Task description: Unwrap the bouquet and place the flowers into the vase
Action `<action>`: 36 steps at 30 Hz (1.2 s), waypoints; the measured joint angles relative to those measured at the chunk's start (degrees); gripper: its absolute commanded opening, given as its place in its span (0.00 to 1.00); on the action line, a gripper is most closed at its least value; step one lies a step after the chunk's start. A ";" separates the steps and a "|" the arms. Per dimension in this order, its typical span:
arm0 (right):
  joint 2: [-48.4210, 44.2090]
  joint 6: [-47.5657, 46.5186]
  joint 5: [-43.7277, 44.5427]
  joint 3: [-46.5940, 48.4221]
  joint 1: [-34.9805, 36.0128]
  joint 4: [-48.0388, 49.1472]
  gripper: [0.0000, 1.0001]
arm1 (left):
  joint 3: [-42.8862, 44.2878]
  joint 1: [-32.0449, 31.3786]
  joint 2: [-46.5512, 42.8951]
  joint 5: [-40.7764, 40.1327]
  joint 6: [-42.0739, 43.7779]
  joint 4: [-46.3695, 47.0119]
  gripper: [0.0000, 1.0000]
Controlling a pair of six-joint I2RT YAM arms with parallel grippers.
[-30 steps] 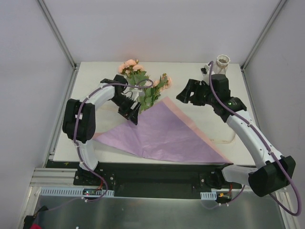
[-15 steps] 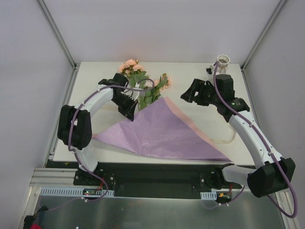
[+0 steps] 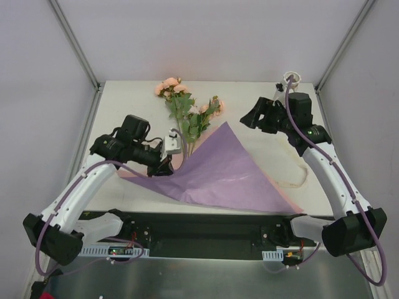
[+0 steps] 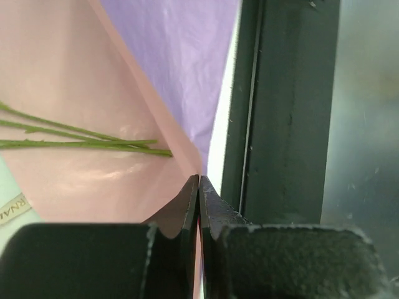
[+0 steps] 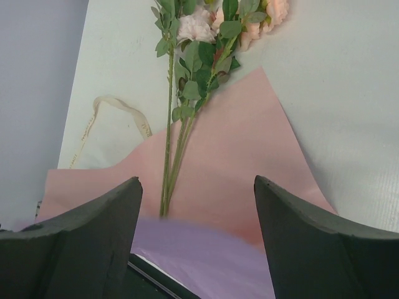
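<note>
Your left fingers [image 4: 199, 187] have drawn back, pinching a corner of the lilac-and-pink paper sheet [image 3: 218, 174] and peeling it back off the stems of the peach-pink roses [image 3: 171, 87]; your right fingers [image 3: 250, 116] gape empty.

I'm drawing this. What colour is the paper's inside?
Pink. The paper shows it best in the right wrist view.

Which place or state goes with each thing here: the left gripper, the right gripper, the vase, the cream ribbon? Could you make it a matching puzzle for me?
Things:
1. left gripper
2. right gripper
3. vase
4. cream ribbon

Places or states:
A. stands at the far right corner of the table
B. open, holding nothing
C. shut on an edge of the paper wrap
D. lies loose on the table

Pairs: 1-C, 2-B, 3-A, 4-D.
</note>
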 measured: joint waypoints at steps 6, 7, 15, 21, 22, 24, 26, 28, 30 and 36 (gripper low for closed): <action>0.66 0.11 -0.35 0.35 3.13 -0.11 0.72 | -6.25 -2.82 -15.32 4.07 16.92 -8.09 0.00; 0.81 0.11 -0.39 0.35 3.89 -0.22 0.72 | -7.13 -3.45 -18.03 4.70 19.23 -9.07 0.00; 0.57 0.33 2.38 -2.21 18.40 -2.60 0.65 | -11.91 -4.22 -27.71 7.15 31.06 -14.47 0.76; -6.75 5.42 7.15 -15.93 36.61 -4.90 0.63 | -10.43 -4.22 -26.67 6.14 30.21 -14.49 0.95; -8.28 6.82 8.04 -17.92 39.10 -5.46 0.62 | -9.40 -4.22 -26.29 5.86 29.94 -14.08 0.95; -11.10 9.27 9.94 -20.74 43.56 -6.84 0.61 | -6.56 -4.22 -25.57 5.27 28.15 -12.13 0.96; -13.35 11.28 12.11 -22.25 48.63 -8.09 0.60 | -3.61 -4.22 -24.61 4.48 24.63 -8.61 0.98; -15.72 12.41 16.04 -22.45 57.72 -9.14 0.60 | -1.33 -4.22 -23.21 3.10 19.78 -4.04 0.99; -16.09 12.41 16.85 -22.43 59.80 -9.40 0.60 | -0.15 -4.20 -21.27 0.90 14.10 1.31 0.99; -15.06 12.11 22.88 -22.25 67.67 -14.05 0.63 | -0.15 -4.13 -16.17 -3.96 2.78 8.81 0.99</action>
